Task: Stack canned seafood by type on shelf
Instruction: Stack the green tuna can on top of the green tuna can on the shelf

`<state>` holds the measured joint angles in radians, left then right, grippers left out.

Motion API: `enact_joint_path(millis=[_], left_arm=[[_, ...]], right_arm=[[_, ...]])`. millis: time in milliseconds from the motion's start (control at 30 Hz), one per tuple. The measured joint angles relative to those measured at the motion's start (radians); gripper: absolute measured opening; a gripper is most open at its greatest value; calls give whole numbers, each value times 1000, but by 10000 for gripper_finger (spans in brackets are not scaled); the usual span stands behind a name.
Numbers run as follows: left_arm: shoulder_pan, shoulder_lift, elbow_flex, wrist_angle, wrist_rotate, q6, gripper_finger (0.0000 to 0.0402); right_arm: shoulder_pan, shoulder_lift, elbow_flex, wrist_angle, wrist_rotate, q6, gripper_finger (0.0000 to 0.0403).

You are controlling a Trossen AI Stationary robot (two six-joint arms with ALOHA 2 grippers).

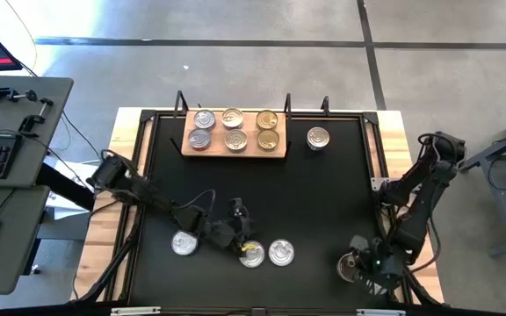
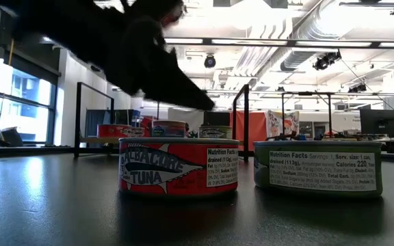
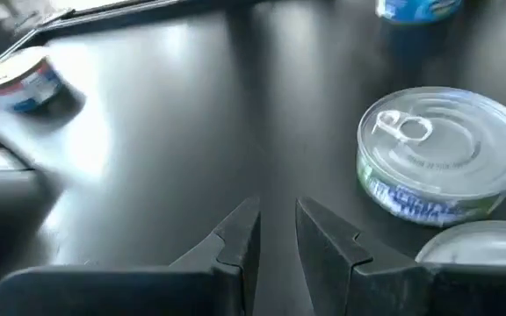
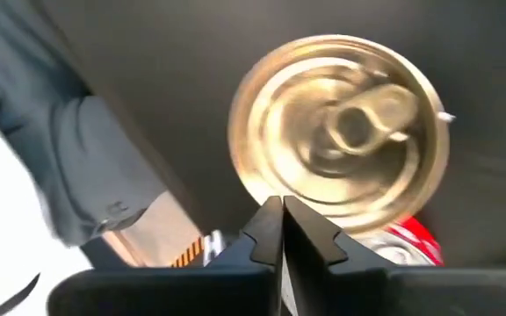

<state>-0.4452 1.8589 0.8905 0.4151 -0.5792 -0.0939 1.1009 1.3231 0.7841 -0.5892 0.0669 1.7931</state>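
**High view: six tins shelved, six waiting on the table**

High view is showing the shelf [image 1: 234,154], a light wooden board at the far side of the black table [image 1: 323,202], carrying six cans in two rows: four silver-topped at its left and middle, two gold-topped at its right. A lone silver can [image 1: 318,138] is standing just beside the shelf's right end.

Three more tins are sitting near the front edge: one silver can [image 1: 184,243] to the left, then a pair [image 1: 266,254] close together. The left gripper [image 1: 240,230] is hovering just above that pair, its fingers nearly pressed together with a thin gap and holding nothing. The right gripper [image 4: 281,230] is sitting at the front right corner with its fingers pressed fully together, empty, right beside a gold-topped can [image 4: 341,132] and a silver-topped one that shows a red side.

These tins are looking rigid and fairly dense for their size, with smooth metal walls and glossy labels that are likely slippery. Judging by their shape, the best hold is across the diameter on the side wall, below the rim; the pull-tab is too flimsy to trust.

The front pair is standing so close that a finger may not fit between them. The black posts [image 1: 181,103] behind the shelf are crowding the drop-off.
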Motion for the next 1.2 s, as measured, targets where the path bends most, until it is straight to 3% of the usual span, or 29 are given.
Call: enact_joint_path(millis=[133,233,333,533,667,833,933,1200], left_arm=[[-79,-113,2,-73,-138,2,64],[-142,-189,2,-110,-225,35,64],[-194,-251,2,-97,-240,81,64],[-266,-280,2,-29,-239,57,64],[-333,-280,34,8,-318,86,64],[-400,-281,87,1,-490,275,64],[-413,-280,93,2,-520,312,64],[-389,-274,93,-139,-545,199,64]], right_arm=[[-13,0,0,-51,12,7,3],[-52,0,0,-80,121,-84,1],[-96,0,0,-60,254,-181,0],[-219,34,-28,230,271,-503,0],[-307,114,-35,478,203,-742,0],[-407,199,-35,680,105,-926,0],[-458,240,-35,799,88,-1050,0],[-576,354,-35,799,-71,-1161,0]])
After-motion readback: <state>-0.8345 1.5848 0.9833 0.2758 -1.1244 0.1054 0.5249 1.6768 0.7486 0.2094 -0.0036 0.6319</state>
